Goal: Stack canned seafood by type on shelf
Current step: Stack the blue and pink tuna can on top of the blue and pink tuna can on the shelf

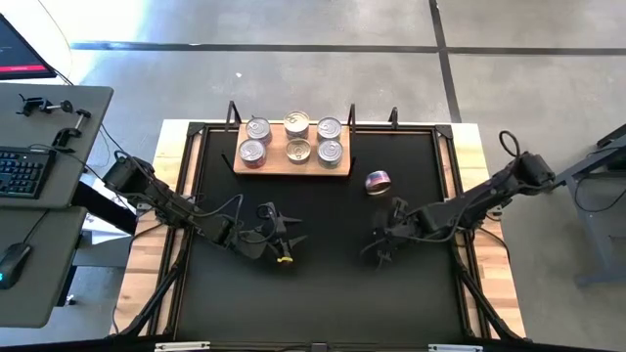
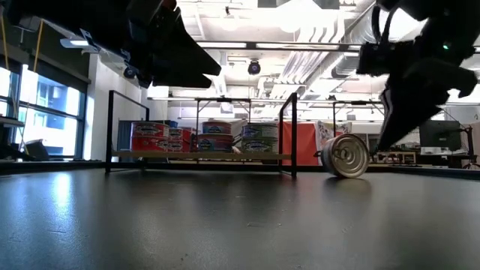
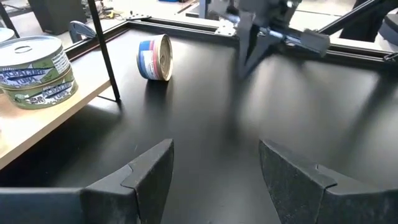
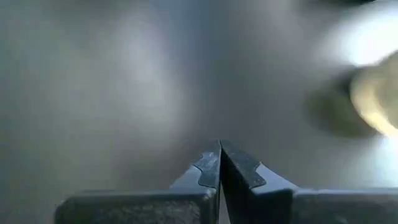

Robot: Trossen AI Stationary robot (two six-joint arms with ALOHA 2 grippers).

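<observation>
The wooden shelf point(image 1: 293, 168) lies at the table's far middle and bears several stacks of round tins point(image 1: 296, 125); one green-labelled stack shows in the left wrist view point(image 3: 37, 71). One loose tin point(image 1: 378, 182) with a red and blue side stands on its rim on the black table right of the shelf; it also shows in the low view point(image 2: 346, 155) and the left wrist view point(image 3: 155, 57). My left gripper point(image 1: 286, 244) is open and empty over the table's middle point(image 3: 214, 171). My right gripper point(image 1: 380, 249) is shut and empty point(image 4: 221, 163), nearer than the loose tin.
A black wire frame point(image 2: 291, 135) stands around the shelf with posts at its corners. The table has a raised rail point(image 1: 452, 196) along its edges. A desk with a keyboard point(image 1: 22, 171) stands beyond the table's left side.
</observation>
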